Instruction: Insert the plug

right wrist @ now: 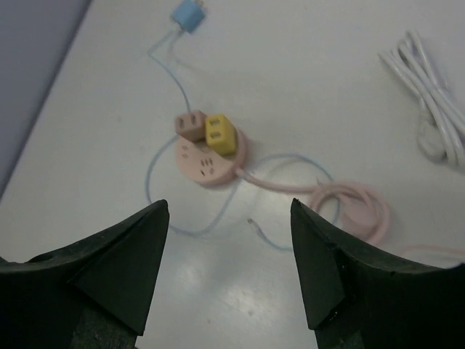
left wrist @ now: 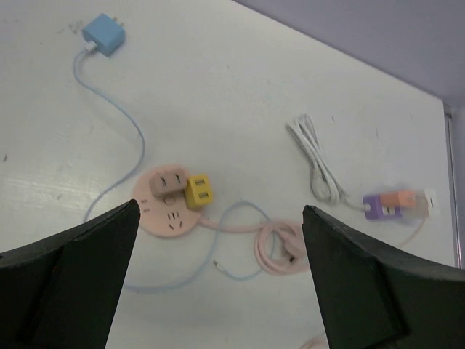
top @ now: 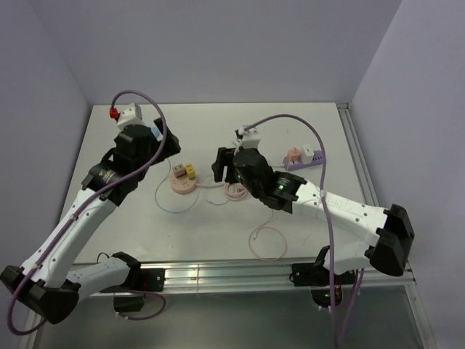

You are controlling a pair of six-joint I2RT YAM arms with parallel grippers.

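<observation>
White bench (top: 218,131): brown plug (right wrist: 191,123), yellow plug (right wrist: 220,134) look seated in pink hub (right wrist: 207,163), blue plug (right wrist: 189,14) loose; left hand (left wrist: 220,211), right hand (right wrist: 229,205) gaping, empty.

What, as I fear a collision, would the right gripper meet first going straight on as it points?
Probably the table beside the thin blue cable, short of the pink power strip; depth unclear.
</observation>
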